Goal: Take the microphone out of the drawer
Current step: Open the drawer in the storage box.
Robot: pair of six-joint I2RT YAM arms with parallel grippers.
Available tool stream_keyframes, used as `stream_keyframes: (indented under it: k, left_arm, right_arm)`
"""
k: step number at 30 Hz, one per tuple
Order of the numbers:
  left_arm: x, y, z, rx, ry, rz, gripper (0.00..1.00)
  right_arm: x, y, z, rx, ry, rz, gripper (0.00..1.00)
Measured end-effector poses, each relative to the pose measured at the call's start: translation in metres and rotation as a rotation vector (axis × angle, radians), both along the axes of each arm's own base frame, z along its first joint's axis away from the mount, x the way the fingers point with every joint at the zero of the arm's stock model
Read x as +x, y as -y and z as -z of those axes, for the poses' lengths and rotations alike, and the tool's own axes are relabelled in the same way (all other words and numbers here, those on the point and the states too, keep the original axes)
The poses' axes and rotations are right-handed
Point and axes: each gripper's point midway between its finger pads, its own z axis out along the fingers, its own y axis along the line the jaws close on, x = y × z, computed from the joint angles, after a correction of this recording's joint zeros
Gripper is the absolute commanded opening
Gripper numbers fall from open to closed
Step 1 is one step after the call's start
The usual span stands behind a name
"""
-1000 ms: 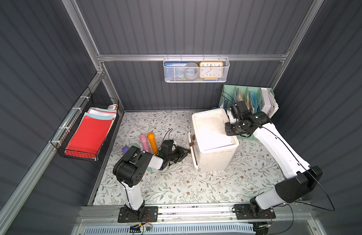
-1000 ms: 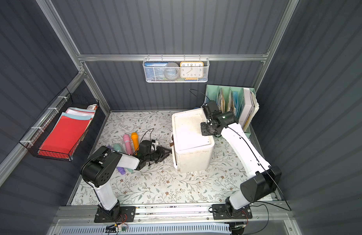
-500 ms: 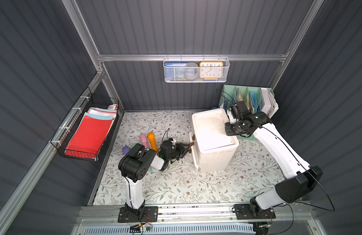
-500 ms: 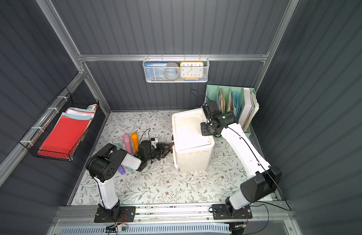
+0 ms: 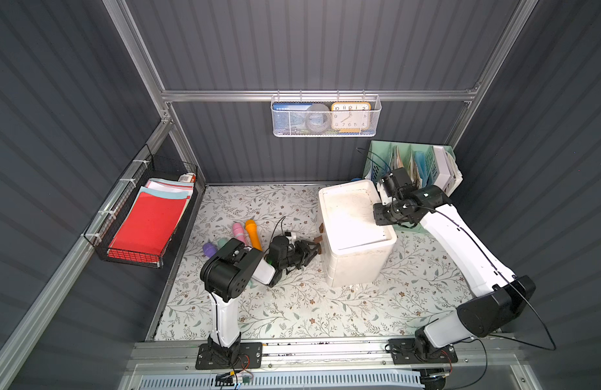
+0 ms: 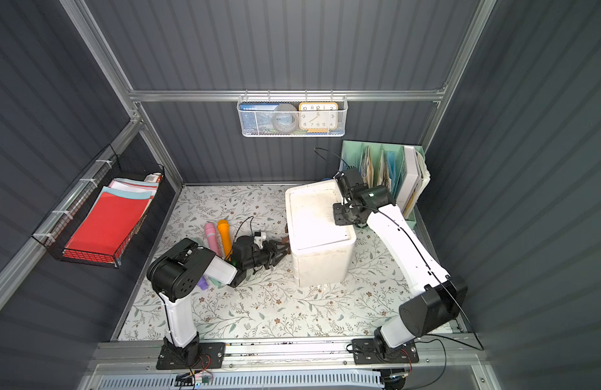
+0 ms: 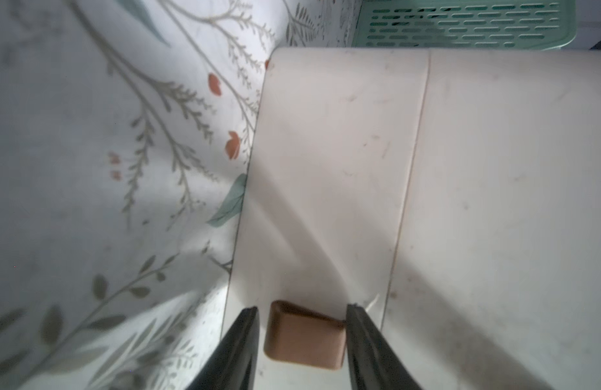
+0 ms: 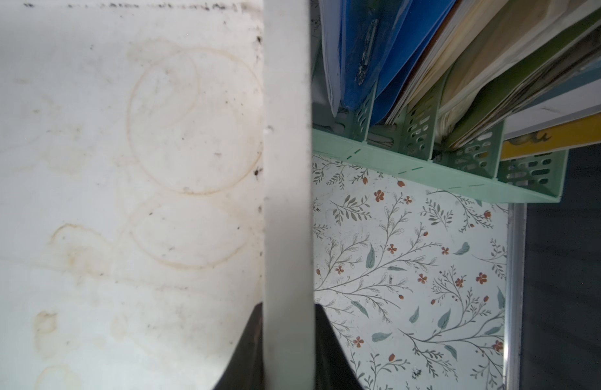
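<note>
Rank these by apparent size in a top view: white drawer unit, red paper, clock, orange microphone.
1. white drawer unit
2. red paper, raised on a wall rack nearer the camera, so this gap is unsure
3. clock, also hung higher
4. orange microphone, clearly smallest

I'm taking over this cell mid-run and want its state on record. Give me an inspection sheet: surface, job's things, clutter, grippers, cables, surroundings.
Surface: floral-patterned mat, lying flat.
Job's things: white plastic drawer unit, no drawer visibly pulled out; brown drawer handle faces the left arm; orange microphone on the mat by the left arm.
Clutter: pink cylinder and purple cylinder on the mat by the left arm.
Grippers: left gripper open, straddling the handle; right gripper shut on the unit's top rim.
Cables: black cable loops over the left wrist; a second black cable arcs behind the right wrist.
Surroundings: white mesh basket holding a clock; black wire basket of red sheets; mint-green file rack.
</note>
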Motion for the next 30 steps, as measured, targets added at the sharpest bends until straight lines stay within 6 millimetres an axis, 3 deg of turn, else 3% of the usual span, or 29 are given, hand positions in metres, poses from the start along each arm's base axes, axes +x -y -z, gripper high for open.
stream_keyframes:
  k: [9, 19, 30]
  left_arm:
    - [0.001, 0.003, -0.001, -0.032, -0.012, -0.005, 0.42]
    - [0.008, 0.007, -0.011, -0.066, -0.005, -0.015, 0.0]
    - [0.006, 0.006, -0.012, -0.037, 0.011, -0.001, 0.0]
  right_arm:
    - [0.0, 0.0, 0.0, 0.0, 0.0, 0.0, 0.0]
    - [0.0, 0.0, 0.0, -0.001, 0.0, 0.0, 0.0]
    - [0.0, 0.0, 0.0, -0.002, 0.0, 0.001, 0.0]
